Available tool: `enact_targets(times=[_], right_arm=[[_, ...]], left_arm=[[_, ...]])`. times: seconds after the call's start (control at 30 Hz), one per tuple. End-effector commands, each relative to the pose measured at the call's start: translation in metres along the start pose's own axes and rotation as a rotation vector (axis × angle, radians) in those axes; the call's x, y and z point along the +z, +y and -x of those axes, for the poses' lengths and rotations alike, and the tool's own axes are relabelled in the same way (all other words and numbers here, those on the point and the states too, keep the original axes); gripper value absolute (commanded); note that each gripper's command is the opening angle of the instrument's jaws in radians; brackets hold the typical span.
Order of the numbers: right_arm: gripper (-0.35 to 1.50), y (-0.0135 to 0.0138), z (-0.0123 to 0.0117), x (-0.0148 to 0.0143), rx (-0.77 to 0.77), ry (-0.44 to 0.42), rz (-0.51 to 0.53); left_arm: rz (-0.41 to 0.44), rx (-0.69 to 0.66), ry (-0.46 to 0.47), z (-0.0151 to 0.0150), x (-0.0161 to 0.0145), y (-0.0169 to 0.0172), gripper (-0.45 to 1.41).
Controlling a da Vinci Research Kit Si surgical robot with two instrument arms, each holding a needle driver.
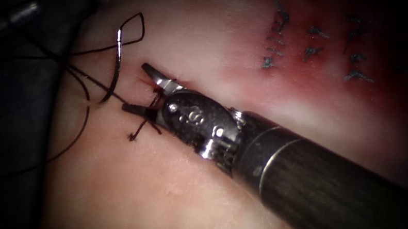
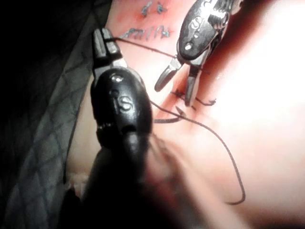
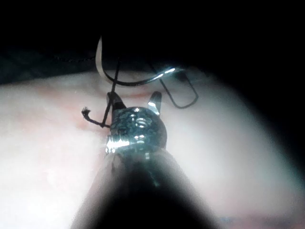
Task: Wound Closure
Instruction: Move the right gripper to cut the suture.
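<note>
- Endoscope view: the right end effector (image 1: 140, 88) comes in from the right on a dark shaft, its two jaws spread wide apart over the cut (image 1: 158, 85) in the tissue (image 1: 164, 187). The upper jaw tip lies at the upper lip of the cut; the lower jaw tip points left just below it. Nothing is clamped between them. Dark thread (image 1: 84, 115) crosses the gap and passes by the lower jaw, and a short frayed cut end of thread (image 1: 134, 136) lies just below that jaw.
- The curved needle (image 1: 115, 67) lies free on the tissue left of the cut, held by neither tool; whether its lower tip enters the tissue I cannot tell. A thread loop sits at its upper end, and more thread trails left onto the dark cloth (image 1: 14, 133).
- Blue-grey stitches stand on the reddened tissue at upper right. The tool's wrist bears a stamped "S".
- Left wrist view: the left end effector (image 2: 104, 44) has its jaws pressed together, a strand of thread (image 2: 224, 148) running from its tip. An "S" marks its body. The right end effector (image 2: 177, 88) stands splayed over the cut.
- Right wrist view: the right end effector (image 3: 134, 101) is released, jaws apart, with the needle (image 3: 128, 78) arching just beyond and thread (image 3: 107, 114) beside one jaw.
</note>
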Motion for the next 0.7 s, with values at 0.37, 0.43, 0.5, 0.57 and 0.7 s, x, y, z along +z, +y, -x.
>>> enact_targets(times=[0.37,0.43,0.5,0.57,0.7], right_arm=[[1.45,0.0033,0.0050,-0.0110,-0.051,-0.071,0.077],[1.45,0.0034,0.0057,-0.0117,-0.061,-0.084,0.083],[1.45,0.0034,0.0062,-0.0122,-0.057,-0.097,0.092],[1.47,0.0032,0.0064,-0.0124,-0.059,-0.106,0.100],[1.47,0.0026,0.0063,-0.0122,-0.060,-0.108,0.107]], left_arm=[[0.139,-0.051,0.016,-0.0007,-0.0014,0.0079,-0.35],[0.170,-0.050,0.007,-0.0006,-0.0020,0.0098,-0.35],[0.208,-0.029,-0.024,0.0000,-0.0028,0.0122,-0.35],[0.248,-0.012,-0.069,0.0011,-0.0035,0.0141,-0.32],[0.289,-0.042,-0.122,0.0033,-0.0043,0.0155,0.52]])
